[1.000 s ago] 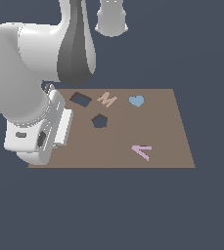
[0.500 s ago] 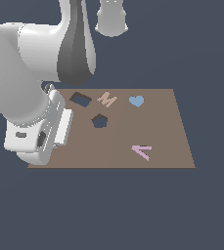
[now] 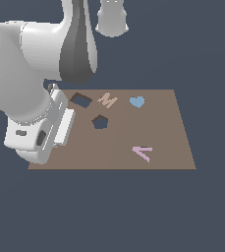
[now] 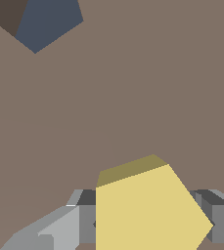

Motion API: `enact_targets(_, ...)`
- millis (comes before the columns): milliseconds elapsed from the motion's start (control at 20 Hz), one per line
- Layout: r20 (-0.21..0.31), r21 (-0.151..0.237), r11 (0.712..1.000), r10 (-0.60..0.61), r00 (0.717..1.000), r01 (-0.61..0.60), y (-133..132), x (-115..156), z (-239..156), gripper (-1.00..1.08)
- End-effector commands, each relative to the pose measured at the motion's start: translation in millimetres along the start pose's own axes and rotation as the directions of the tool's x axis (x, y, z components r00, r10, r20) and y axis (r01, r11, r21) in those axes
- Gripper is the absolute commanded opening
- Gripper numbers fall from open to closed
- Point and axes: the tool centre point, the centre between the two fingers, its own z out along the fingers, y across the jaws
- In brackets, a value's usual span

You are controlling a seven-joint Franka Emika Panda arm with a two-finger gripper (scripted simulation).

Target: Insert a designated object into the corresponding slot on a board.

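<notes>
The yellow pentagon block [image 4: 147, 210] sat between the two grey fingers [image 4: 59, 229] of the gripper [image 4: 150, 227] in the wrist view, one finger showing on each side of it. The jaws stood closed against the block's flanks, though the contact faces themselves were hidden behind the block and its lower part was cut off by the frame edge. The block was over bare brown board [image 4: 133, 88], well apart from the pentagon slot [image 4: 45, 22], which was itself partly cut off at the frame edge.

In the exterior view the gripper and block could not be made out; the bulky white arm [image 3: 35, 98] covered the board's corner at the exterior view's left. The board [image 3: 168, 152] lay flat, with the pentagon slot [image 3: 99, 122] unfilled near its middle. A dark rectangular hole [image 3: 81, 100] lay beyond it, partly close to the arm's edge. The tan letter M [image 3: 107, 100], the blue heart [image 3: 137, 102] and a pink angular shape [image 3: 142, 152] were in plain sight. A pale grey object [image 3: 113, 19] was cut off at the top edge; its nature could not be determined.
</notes>
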Motion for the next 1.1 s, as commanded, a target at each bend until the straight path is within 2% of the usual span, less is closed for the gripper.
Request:
enact_targets(0,0.0,0.0,0.999,0.036,0.999,-0.036,-3,1,0,-1.0)
enact_targets(300,0.0,-0.001,0.987,0.162,0.987,-0.162,-15,4,-1,-1.0)
enact_targets(550,0.0,-0.001,0.953,0.302,0.953,-0.302,-27,10,-2,-1.0)
enact_targets(800,0.0,-0.001,0.886,0.463,0.886,-0.463,-41,19,-3,-1.0)
enact_targets(1050,-0.001,-0.001,0.786,0.619,0.786,-0.619,-53,32,-4,-1.0)
